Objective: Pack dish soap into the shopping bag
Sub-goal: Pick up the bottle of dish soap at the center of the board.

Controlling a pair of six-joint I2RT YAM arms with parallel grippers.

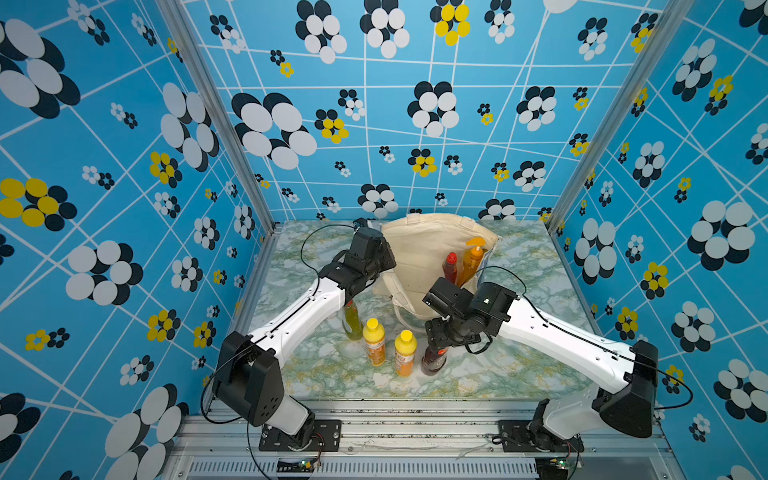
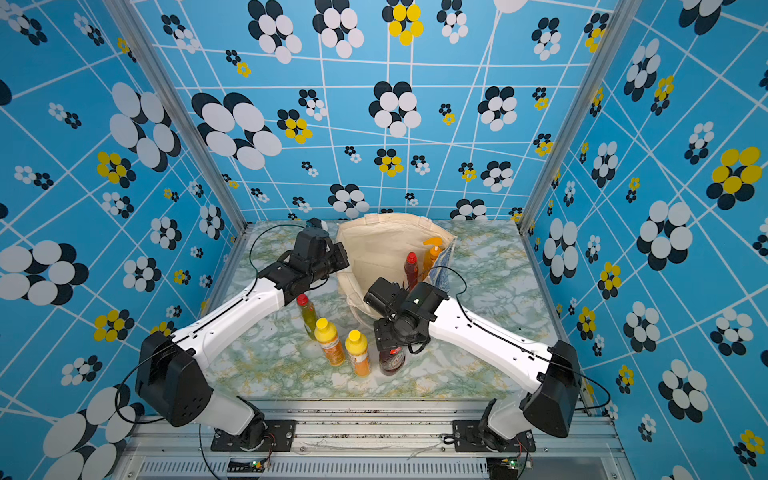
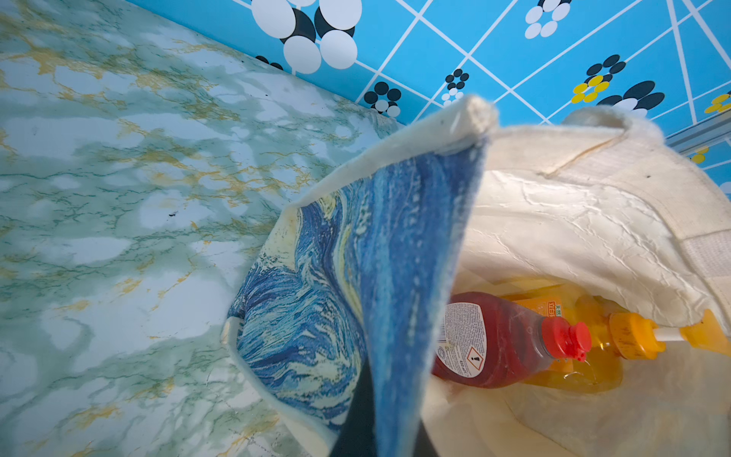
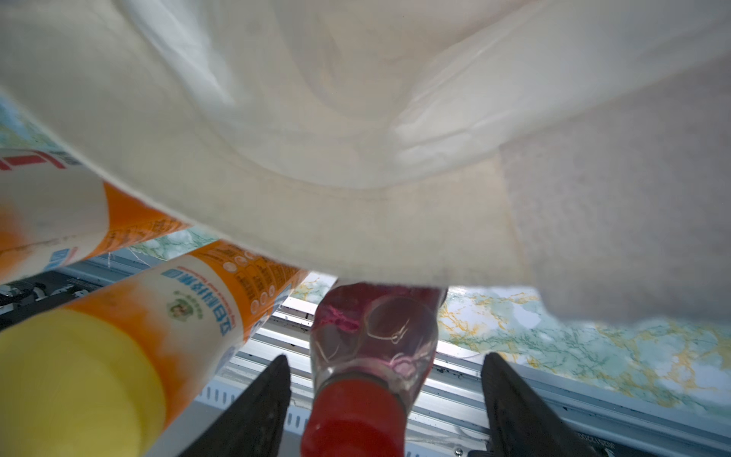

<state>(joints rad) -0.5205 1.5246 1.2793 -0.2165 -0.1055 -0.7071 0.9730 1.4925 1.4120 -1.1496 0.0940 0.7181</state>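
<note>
The cream shopping bag stands open at the back middle of the table. A red-capped dark red bottle and the orange pump bottle are inside it. My left gripper is shut on the bag's blue-printed left rim. On the table stand an olive-green bottle, two yellow-capped orange bottles and a dark red bottle. My right gripper is open, its jaws on either side of that bottle's red cap with gaps.
The marble table is walled in by blue flowered panels on three sides. An aluminium rail with both arm bases runs along the front edge. A bag handle hangs over the right wrist camera. The left arm's forearm passes above the olive-green bottle.
</note>
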